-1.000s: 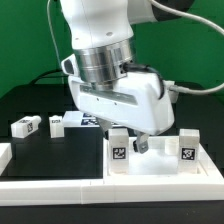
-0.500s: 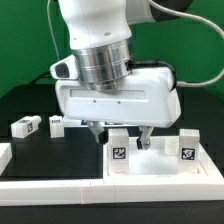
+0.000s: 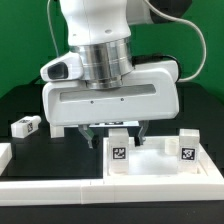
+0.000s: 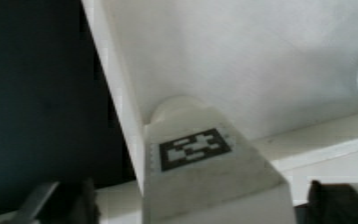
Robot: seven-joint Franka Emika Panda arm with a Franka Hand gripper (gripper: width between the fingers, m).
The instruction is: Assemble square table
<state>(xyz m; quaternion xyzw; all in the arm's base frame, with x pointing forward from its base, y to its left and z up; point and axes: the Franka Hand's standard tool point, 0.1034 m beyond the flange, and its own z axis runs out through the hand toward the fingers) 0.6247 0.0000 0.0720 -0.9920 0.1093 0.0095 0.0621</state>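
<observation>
Tool: the tool [image 3: 117,131] [image 4: 202,202] hangs straight down over the table top, jaws wide and holding nothing
Fingers: in the wrist view the two dark fingers [image 4: 60,200] stand one on each side of the tagged leg, with a clear gap on both sides
Tagged leg: the tagged leg [image 3: 118,152] [image 4: 197,150] stands upright at a front corner of the table top, towards the exterior view's left, its black-and-white tag facing the exterior camera
Table top: the table top [image 3: 160,172] [image 4: 229,60] lies flat on the counter, a white tray with a raised rim, directly beneath the tool
Second leg: a second leg [image 3: 187,150] stands upright on the same top at the exterior view's right, well apart from the first, tag facing forward
Loose leg: a loose leg [image 3: 25,126] lies on its side on the counter at the exterior view's left, apart from the top
Counter: the counter [image 3: 40,105] is black
Border wall: a low white border wall [image 3: 45,188] runs along the front edge
Arm: the white arm [image 3: 100,40] fills the upper middle of the exterior view and hides what lies behind it
</observation>
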